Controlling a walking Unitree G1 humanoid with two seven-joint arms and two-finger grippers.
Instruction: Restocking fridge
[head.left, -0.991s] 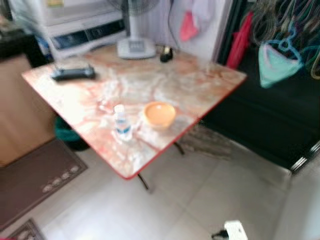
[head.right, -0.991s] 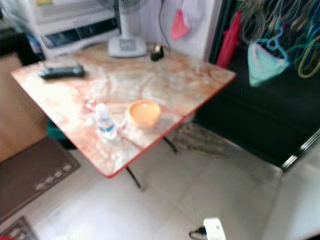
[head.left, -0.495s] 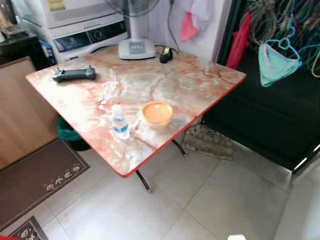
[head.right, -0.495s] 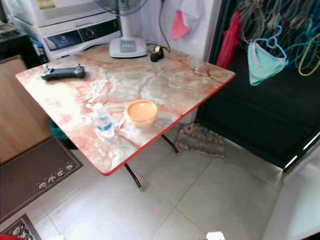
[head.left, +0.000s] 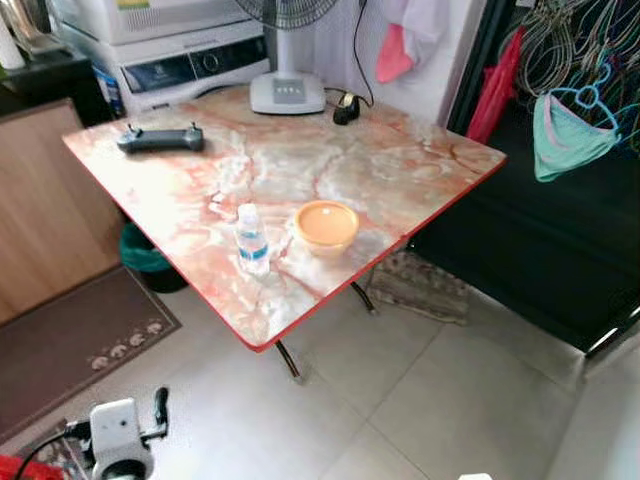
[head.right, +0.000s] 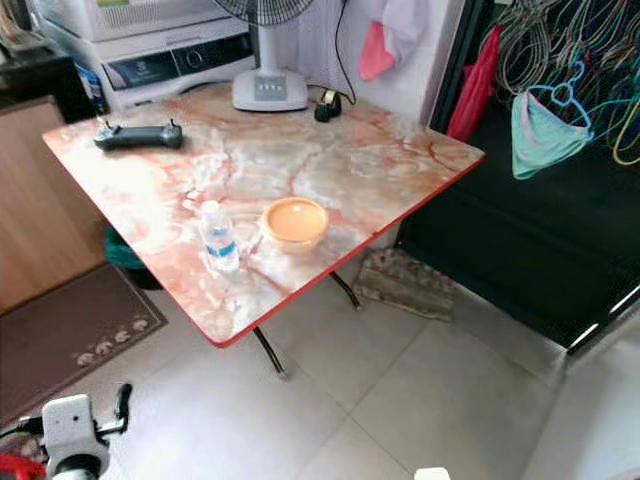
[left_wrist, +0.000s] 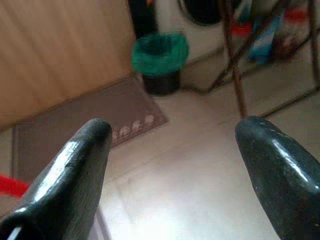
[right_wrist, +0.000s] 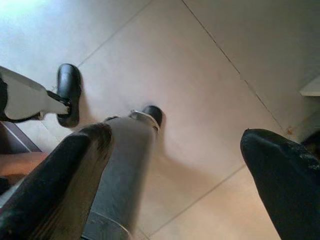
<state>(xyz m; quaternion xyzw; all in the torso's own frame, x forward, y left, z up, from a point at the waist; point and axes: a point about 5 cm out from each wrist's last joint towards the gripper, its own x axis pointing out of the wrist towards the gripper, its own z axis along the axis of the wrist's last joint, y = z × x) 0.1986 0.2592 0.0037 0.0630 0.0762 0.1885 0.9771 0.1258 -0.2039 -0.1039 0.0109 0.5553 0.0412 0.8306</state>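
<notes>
The small clear plastic water bottle (head.left: 252, 238) stands on the marble-patterned table (head.left: 400, 170), at 1 o'clock, well apart from the empty, spread left claw (left_wrist: 172, 150); the right claw (right_wrist: 175, 165) is likewise spread.

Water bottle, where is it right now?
In the left eye view the water bottle stands upright near the marble table's front corner edge, just left of the orange bowl and apart from it.
</notes>
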